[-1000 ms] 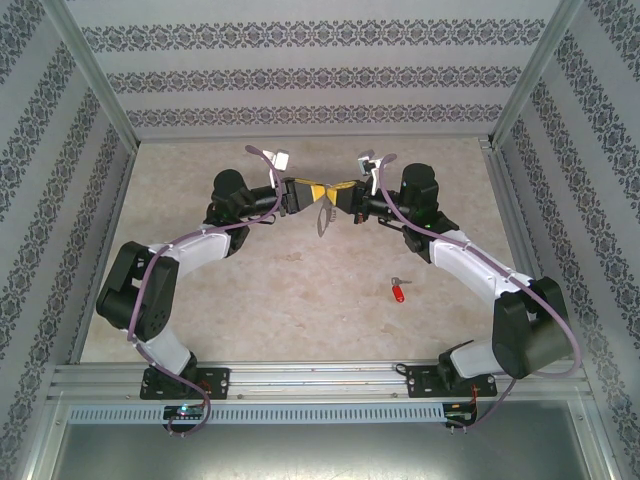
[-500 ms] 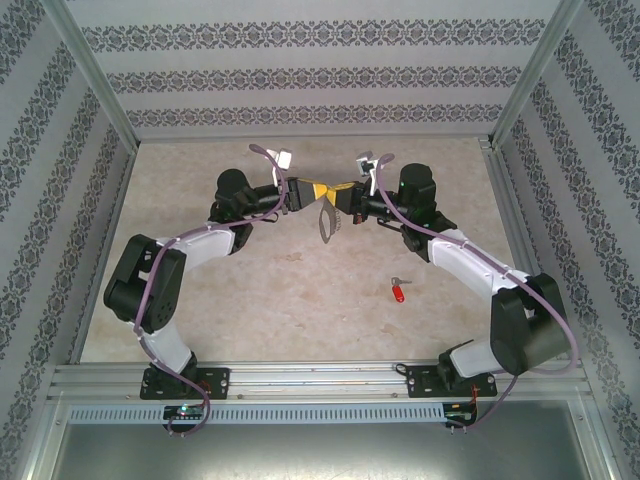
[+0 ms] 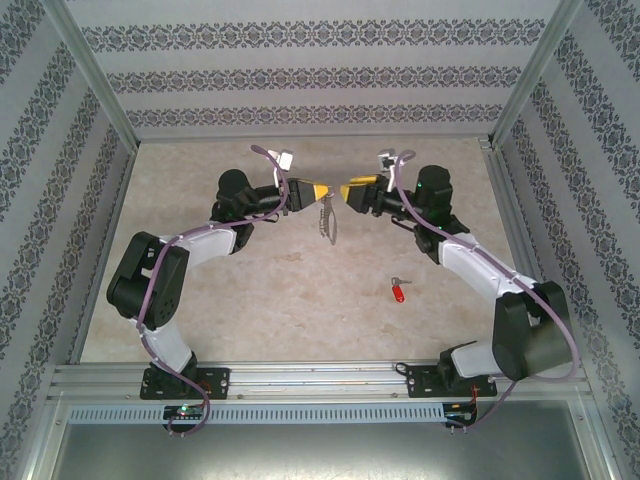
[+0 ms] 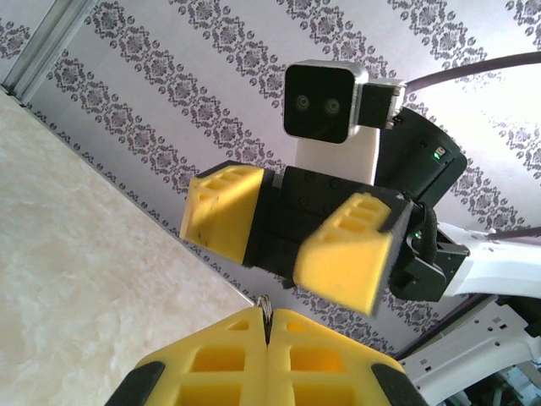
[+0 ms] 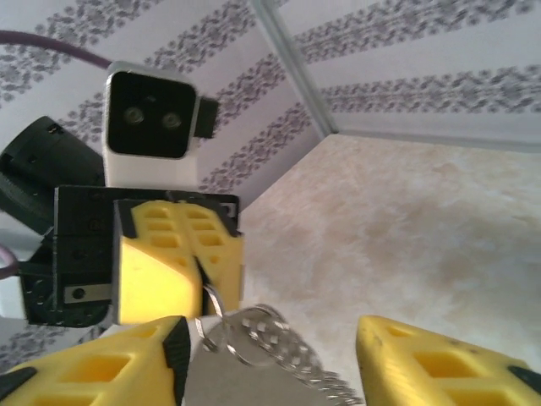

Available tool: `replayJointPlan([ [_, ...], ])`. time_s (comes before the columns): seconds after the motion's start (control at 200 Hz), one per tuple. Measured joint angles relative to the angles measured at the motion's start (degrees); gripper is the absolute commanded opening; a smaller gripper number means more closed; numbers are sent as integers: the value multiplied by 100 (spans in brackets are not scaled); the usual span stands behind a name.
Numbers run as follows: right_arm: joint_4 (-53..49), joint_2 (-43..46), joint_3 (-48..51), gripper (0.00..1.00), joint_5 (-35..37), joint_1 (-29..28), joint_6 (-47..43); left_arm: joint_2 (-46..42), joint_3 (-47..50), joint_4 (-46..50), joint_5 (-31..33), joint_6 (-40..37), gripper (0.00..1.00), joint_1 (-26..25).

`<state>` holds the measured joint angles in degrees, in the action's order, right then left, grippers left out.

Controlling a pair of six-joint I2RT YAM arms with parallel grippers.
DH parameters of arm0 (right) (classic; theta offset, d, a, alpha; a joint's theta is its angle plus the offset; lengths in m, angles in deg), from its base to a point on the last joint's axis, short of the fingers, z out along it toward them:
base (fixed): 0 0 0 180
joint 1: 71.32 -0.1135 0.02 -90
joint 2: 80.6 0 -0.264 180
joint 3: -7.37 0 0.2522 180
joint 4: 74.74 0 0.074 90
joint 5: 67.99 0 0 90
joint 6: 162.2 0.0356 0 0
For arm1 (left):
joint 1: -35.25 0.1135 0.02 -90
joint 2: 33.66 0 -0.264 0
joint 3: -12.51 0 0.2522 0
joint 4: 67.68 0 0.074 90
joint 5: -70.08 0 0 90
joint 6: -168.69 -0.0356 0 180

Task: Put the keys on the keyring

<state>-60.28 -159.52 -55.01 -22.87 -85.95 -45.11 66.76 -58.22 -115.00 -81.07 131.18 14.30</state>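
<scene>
The keyring [image 3: 328, 220], a thin silver loop with a row of small silvery pieces, dangles above the table at the back middle. My left gripper [image 3: 317, 191] is shut on its top; in the left wrist view the wire pokes out between the yellow fingertips [image 4: 267, 306]. My right gripper [image 3: 351, 193] stands open just to the right, apart from the ring. In the right wrist view the keyring [image 5: 254, 326] hangs between its spread yellow fingers [image 5: 406, 359]. A small key with a red head [image 3: 399, 291] lies on the table, right of centre.
The beige table [image 3: 300, 300] is fenced by patterned walls on three sides and a metal rail [image 3: 320, 375] at the near edge. Both arms reach toward the back middle, their wrists facing each other.
My right gripper has opened, let go of the keyring and drawn back to the right. My left gripper has closed on the ring, which hangs from it alone. The red key has not moved.
</scene>
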Motion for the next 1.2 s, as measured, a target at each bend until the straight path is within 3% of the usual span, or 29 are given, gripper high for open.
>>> replayJointPlan([
  [0.205, 87, 282, 358, 57, 184, 367, 199, -22, -181, 737, -105, -820, 0, -4],
  [0.535, 297, 291, 518, 54, -92, 372, 365, -741, -658, 3707, 205, -3960, 0, -199],
  [0.675, 492, 179, 518, 53, -352, 321, 391, -778, -940, 4321, 175, -4865, 0, -310],
  [1.199, 479, -37, 409, 47, -1220, 11, 258, -361, -1331, 4887, -295, -5381, 0, -310],
])
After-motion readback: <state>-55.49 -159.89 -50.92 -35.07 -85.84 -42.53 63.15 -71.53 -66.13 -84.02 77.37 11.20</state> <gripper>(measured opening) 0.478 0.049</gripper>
